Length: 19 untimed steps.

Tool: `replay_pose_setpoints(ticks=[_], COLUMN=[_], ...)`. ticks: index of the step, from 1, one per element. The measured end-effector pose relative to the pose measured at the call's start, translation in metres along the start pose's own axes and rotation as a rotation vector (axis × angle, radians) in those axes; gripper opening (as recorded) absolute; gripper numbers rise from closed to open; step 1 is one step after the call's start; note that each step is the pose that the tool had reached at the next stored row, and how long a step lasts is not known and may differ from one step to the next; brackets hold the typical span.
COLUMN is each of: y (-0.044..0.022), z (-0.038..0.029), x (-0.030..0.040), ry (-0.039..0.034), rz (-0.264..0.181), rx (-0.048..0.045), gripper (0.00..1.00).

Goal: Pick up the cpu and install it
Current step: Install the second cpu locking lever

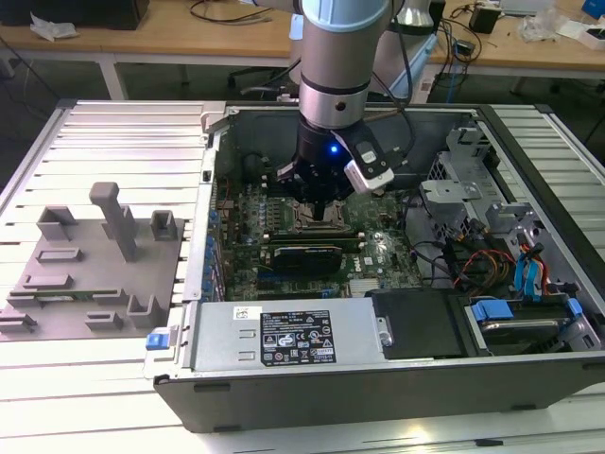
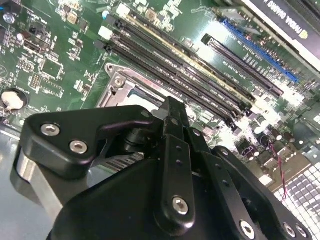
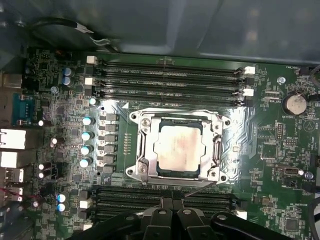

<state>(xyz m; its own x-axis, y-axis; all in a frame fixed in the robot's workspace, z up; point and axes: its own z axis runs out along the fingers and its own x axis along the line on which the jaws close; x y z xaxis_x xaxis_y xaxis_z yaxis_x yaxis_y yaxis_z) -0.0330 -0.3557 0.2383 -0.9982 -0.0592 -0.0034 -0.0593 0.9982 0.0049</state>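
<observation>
Silvery cpu [image 3: 178, 148] sits inside the metal-framed socket [image 3: 141, 150] on the motherboard [image 3: 270, 150]; gripper [image 1: 319, 202] hovers directly above it, clenched shut on nothing.

From the exterior view we look down at an angle over the whole open computer case [image 1: 378, 378], well back. The first wrist view faces straight down, close above the socket [image 3: 177, 148]. The second wrist view skims low past the gripper [image 2: 170, 117]; both share that socket.

Silver-grey arm [image 1: 333, 57], black screw-studded gripper [image 2: 172, 117], blue light.
</observation>
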Motion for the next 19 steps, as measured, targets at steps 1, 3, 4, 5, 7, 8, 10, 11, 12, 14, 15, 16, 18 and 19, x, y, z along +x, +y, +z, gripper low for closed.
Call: replay_pose_setpoints(ticks=[1, 3, 4, 5, 7, 8, 10, 11, 12, 14, 15, 16, 18, 19], y=[-0.0002, -0.0012, -0.0018, -0.0025, -0.0032, -0.004, -0.0048, -0.0049, -0.0049, -0.0047, -0.0047, -0.0048, -0.0051, -0.0054], z=[0.0004, 0.0007, 0.001, 0.0016, 0.0027, 0.0035, 0.0039, 0.0044, 0.0048, 0.0054, 0.0055, 0.0056, 0.0059, 0.006], x=[0.0001, 0.0003, 0.0003, 0.0006, 0.0011, 0.0019, 0.0024, 0.0038, 0.0046, 0.0059, 0.0062, 0.0066, 0.0085, 0.0093], ry=[-0.0002, -0.0004, -0.0004, -0.0004, -0.0007, -0.0013, -0.0018, -0.0032, -0.0043, -0.0063, -0.0064, -0.0065, -0.0066, -0.0068], rz=[0.0, 0.0, 0.0, 0.0, 0.0, 0.0, 0.0, 0.0, 0.0, 0.0, 0.0, 0.0, 0.0, 0.0], rx=[-0.0022, -0.0047, -0.0052, -0.0062, -0.0084, -0.0111, -0.0165, -0.0209, -0.0243, -0.0263, -0.0263, -0.0263, -0.0261, -0.0261], gripper=[0.11, 0.11, 0.11, 0.11, 0.11, 0.11, 0.11, 0.11, 0.11, 0.11, 0.11, 0.11, 0.11, 0.11])
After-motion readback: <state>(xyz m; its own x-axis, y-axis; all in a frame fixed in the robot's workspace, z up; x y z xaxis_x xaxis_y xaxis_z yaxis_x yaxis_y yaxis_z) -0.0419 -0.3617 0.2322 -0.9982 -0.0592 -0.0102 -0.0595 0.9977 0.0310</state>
